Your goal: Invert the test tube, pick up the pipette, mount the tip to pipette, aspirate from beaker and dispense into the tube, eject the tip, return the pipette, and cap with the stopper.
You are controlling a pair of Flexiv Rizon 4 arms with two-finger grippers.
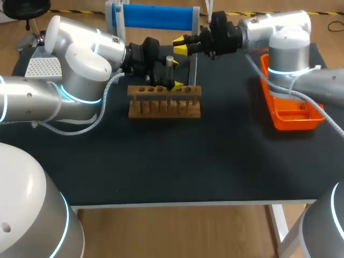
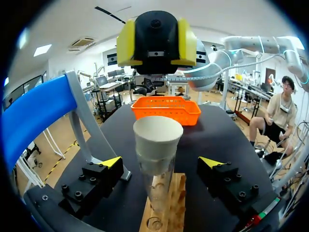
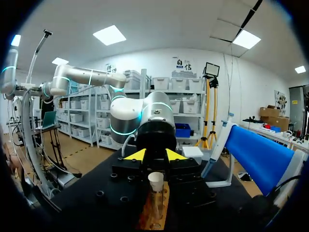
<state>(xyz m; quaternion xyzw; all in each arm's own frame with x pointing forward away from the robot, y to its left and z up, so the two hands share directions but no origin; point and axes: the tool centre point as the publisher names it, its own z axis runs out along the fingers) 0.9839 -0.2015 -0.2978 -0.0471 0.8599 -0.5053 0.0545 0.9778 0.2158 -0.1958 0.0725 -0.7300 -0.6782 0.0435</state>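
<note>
Rack: a wooden rack (image 1: 164,102) with one row of holes stood near the middle of the black table (image 1: 161,161), its long side parallel to the near edge.
Test tube: the test tube (image 2: 157,191) stood upright in one of the rack's holes. Which hole, I could not tell, but an empty one lay just beside it.
Stopper: a pale, cone-shaped stopper (image 2: 158,134) sat in the tube's mouth, well above the rack's top bar.
Left gripper: the left gripper (image 2: 161,164) was released. Its fingers were spread wide on either side of the tube above the rack, with a clear gap to the glass on both sides.
Right gripper: the right gripper (image 3: 154,155) hung behind the rack and higher than the stopper, facing the left one. Its fingers were parted with nothing between them.
Left arm: the left arm (image 1: 80,80) came in over the table to the left of the rack.
Right arm: the right arm (image 1: 287,54) came in behind and to the right of the rack.
Room in front of the rack: bare black table ran from the rack to the near edge, across the full width.
Room to the right of the rack: an orange tray (image 1: 277,115) lay along the right edge, well apart from the rack, with bare table between them.
Room behind the rack: a blue bar (image 1: 156,16) on a grey frame stood at the far edge, near the rack, and both grippers filled the gap between.
Room to the left of the rack: a white box (image 1: 42,67) with a dotted top sat at the far left corner, partly behind the left arm.
</note>
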